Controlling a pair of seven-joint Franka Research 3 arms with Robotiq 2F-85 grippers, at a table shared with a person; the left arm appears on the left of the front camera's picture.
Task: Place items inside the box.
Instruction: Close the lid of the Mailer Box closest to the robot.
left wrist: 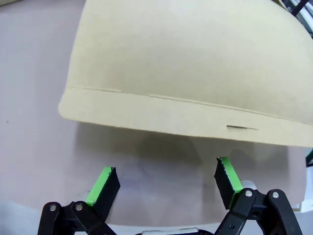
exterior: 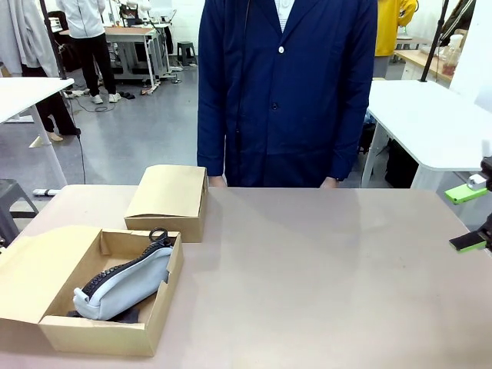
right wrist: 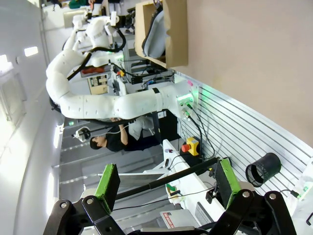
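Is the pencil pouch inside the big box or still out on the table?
Inside: the pencil pouch lies slanted in the open box.

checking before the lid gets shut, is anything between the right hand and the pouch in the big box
Nothing visible. The right hand sits open at the table's right edge, and bare tabletop runs from it to the open box, where the pouch lies. The smaller box stands behind, off that line.

Smaller closed cardboard box (exterior: 167, 201) at ten o'clock on the beige table (exterior: 323, 277), person in navy button-front coat (exterior: 288, 88) at twelve o'clock behind far edge, white worktables (exterior: 430, 123) at two o'clock.
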